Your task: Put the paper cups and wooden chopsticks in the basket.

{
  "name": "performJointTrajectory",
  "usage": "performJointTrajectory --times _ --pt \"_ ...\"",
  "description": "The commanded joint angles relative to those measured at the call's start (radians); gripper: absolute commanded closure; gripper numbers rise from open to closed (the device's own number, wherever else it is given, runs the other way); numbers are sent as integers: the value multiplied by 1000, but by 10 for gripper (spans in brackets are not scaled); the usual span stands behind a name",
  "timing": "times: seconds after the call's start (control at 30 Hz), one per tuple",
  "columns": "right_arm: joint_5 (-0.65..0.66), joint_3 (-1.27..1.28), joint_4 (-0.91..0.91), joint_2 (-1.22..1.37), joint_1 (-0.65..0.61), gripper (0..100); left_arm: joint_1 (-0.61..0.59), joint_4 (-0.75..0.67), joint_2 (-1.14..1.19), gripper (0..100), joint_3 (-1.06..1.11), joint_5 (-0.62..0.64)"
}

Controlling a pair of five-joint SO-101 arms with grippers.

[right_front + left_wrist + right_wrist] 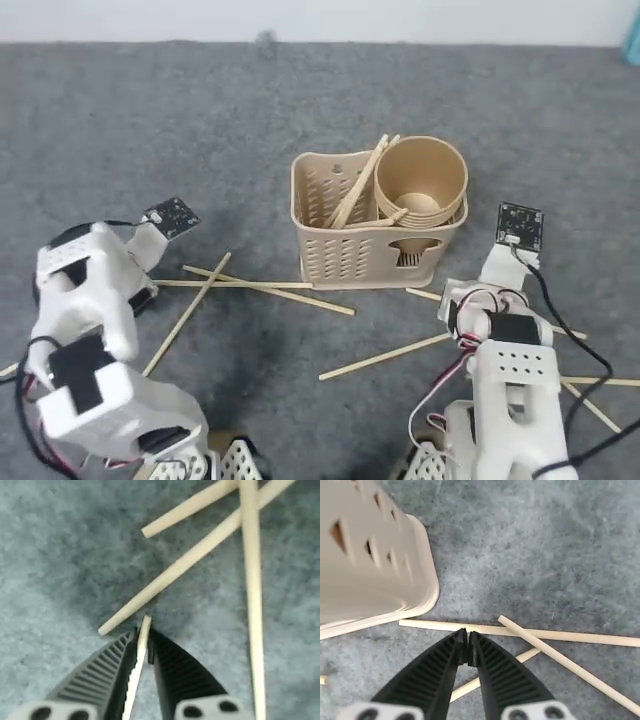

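Pinching one wooden chopstick (144, 626) between the clenched jaws of the left gripper (143, 636), low over the grey carpet (50, 555), with the stick's end poking just past the fingertips, close to a loose chopstick (190, 560); probably calling for a straight lift first, keeping the squeeze firm, since lying almost along the jaws and so likely pivoting or slipping; steering clear of the crossed sticks beside it while rising; then swinging toward the basket (340, 255), well apart at the middle of the table and already holding the stacked paper cups (420, 180) and a few chopsticks (358, 190); tipping the stick upright over the side next to the cups before letting go; keeping the right gripper (468, 641), closed on nothing just beside the basket's corner and over more loose sticks (520, 631), out of the way.
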Motion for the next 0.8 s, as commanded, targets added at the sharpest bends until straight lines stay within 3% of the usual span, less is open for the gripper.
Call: performJointTrajectory --times 0.0,0.27,0.4,0.63,0.77 --pt "-5 -5 -13 5 -5 972 -25 175 -14 987 -124 -3" --pt "-5 -5 -15 5 -5 972 -34 654 -14 987 -460 2" --pt "-5 -5 -15 5 -5 972 -32 641 -77 988 -516 143" --pt "-5 -5 -13 5 -5 972 -31 641 -374 988 -521 249" --pt "-5 -5 -15 7 -5 972 -25 594 -559 988 -512 408"
